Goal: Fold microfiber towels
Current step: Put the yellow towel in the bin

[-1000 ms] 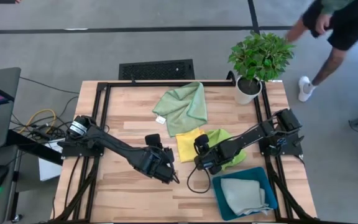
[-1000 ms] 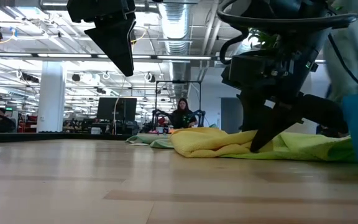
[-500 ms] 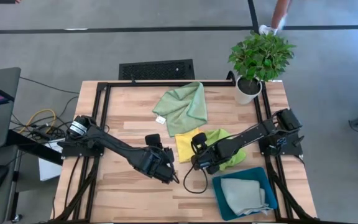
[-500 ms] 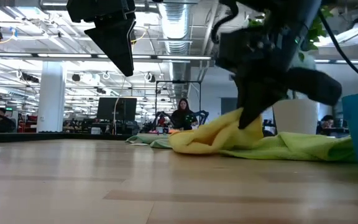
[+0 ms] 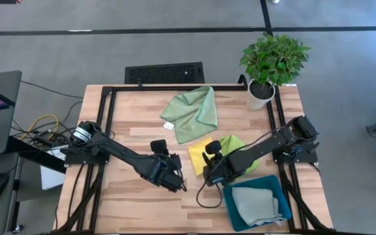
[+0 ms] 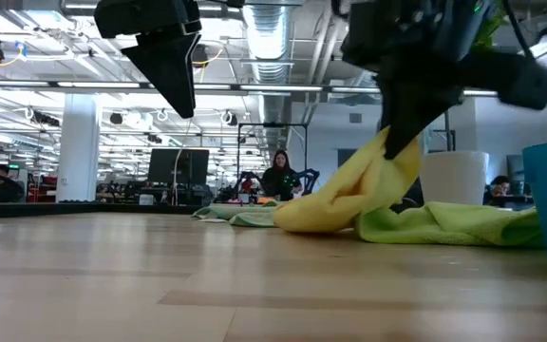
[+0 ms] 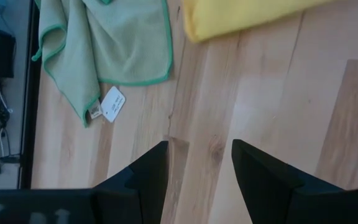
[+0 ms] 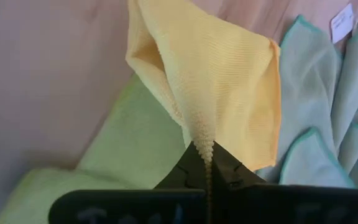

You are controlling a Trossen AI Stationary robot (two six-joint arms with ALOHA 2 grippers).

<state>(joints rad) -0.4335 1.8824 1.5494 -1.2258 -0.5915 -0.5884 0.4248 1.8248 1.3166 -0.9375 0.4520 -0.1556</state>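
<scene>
My right gripper [image 6: 408,142] is shut on the bright yellow towel [image 6: 342,198] and holds one part of it up above the table. The towel also shows in the high view [image 5: 200,149]. The lime green towel [image 5: 235,145] lies beside and partly under it. The sage green towel [image 5: 191,112] lies spread toward the far edge. The light grey-blue towel [image 5: 256,205] lies in the teal tray [image 5: 232,194]. My left gripper [image 5: 173,177] hovers open and empty above bare wood, left of the yellow towel. My right gripper pinches a bunched fold of the yellow towel [image 8: 201,144] between its two fingers, coming from above. The towel hangs from the fingers in a cone and slopes down. Its lower part [image 6: 302,217] rests on the table and against the lime green towel.
A potted plant [image 5: 269,65] stands at the far right corner. The black frame rails [image 5: 109,111] run along the table's sides. A black cable [image 5: 204,196] of my right arm hangs in a loop above the wood near the tray. Bare wood lies at the near left.
My right gripper has risen from the table with the yellow towel pinched and has shifted a little toward the near edge. The held part of the towel has been lifted into a peak, while its other end has stayed on the table.
</scene>
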